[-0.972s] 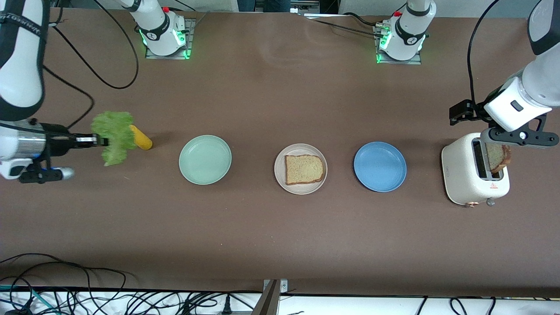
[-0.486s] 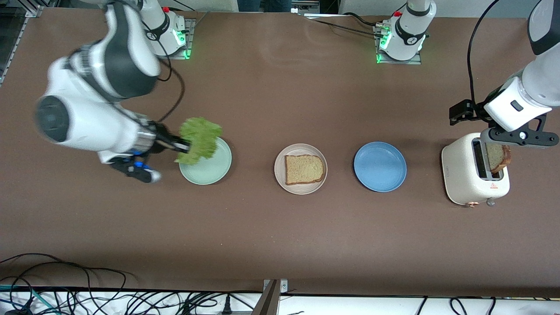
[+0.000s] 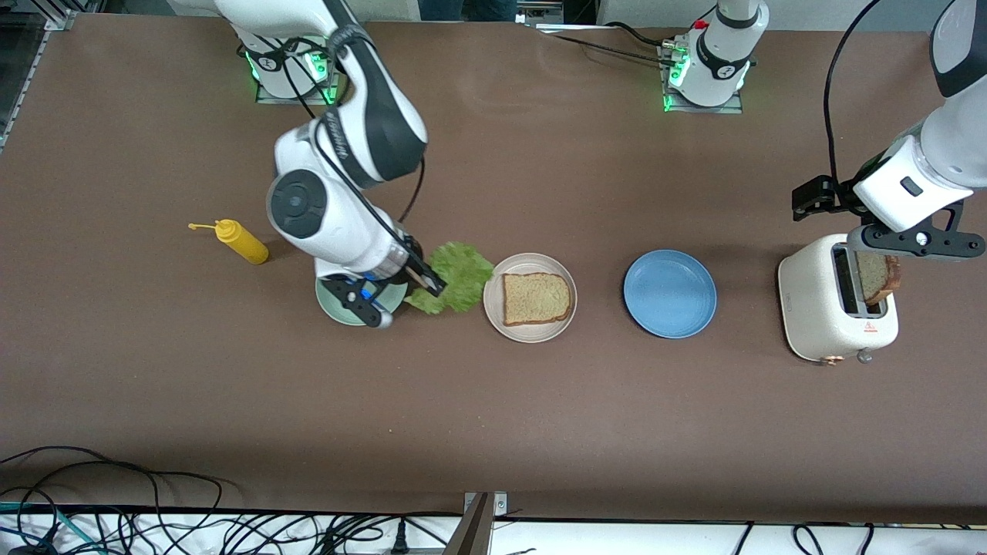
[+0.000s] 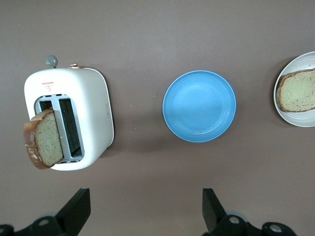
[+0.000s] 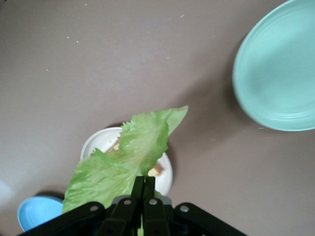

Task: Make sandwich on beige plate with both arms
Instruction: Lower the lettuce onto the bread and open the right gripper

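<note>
meanwhile we pinched the lettuce [image 3: 455, 287] in our right gripper [image 3: 429, 286], up between the green plate [image 3: 339, 304] and the beige plate [image 3: 530, 327] with its bread [image 3: 537, 298]. our left gripper [image 4: 142, 211] waited over the toaster [image 3: 825, 308], fingers spread.

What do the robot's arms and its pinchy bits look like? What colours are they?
Both arms are chunky white tubes with black bands at the joints and black cables looping off them. Their bases glow green and carry a small red button. The right arm has a round grey cap on one joint and blue parts near its wrist. The right end effector and left end effector are black, each with two fingers.
</note>
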Motion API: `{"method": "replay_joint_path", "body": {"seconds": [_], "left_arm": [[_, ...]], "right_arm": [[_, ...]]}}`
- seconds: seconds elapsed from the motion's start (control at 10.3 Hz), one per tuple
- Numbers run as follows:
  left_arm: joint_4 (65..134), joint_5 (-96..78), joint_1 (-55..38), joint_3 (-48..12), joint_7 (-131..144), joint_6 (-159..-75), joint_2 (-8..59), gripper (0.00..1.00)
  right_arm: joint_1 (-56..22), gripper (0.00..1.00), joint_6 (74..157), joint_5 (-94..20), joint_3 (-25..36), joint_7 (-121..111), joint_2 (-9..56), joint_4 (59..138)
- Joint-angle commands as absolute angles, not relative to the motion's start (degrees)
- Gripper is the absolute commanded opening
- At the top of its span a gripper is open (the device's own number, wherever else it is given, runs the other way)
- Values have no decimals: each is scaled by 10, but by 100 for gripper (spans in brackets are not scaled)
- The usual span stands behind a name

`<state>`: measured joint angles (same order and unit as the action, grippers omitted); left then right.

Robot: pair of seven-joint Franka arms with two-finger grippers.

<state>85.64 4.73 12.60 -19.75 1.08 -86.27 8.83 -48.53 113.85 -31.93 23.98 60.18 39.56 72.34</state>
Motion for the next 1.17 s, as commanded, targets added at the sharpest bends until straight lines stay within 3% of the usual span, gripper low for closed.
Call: {"method": "replay_joint_path", "body": {"seconds": [0.0,0.29,1.07], "left_arm": [[857,37,131,-201,13,-855,83,100],[856,37,131,-201,13,-855,83,100],[856,37,131,-201,13,-856,83,100]], "right_arm": [[-529,0,1220,-334,250,672,441,713],[-565,0,1308,-334,250,745,484,713],[-629,0,1412,-327,250,813,559,713]]}}
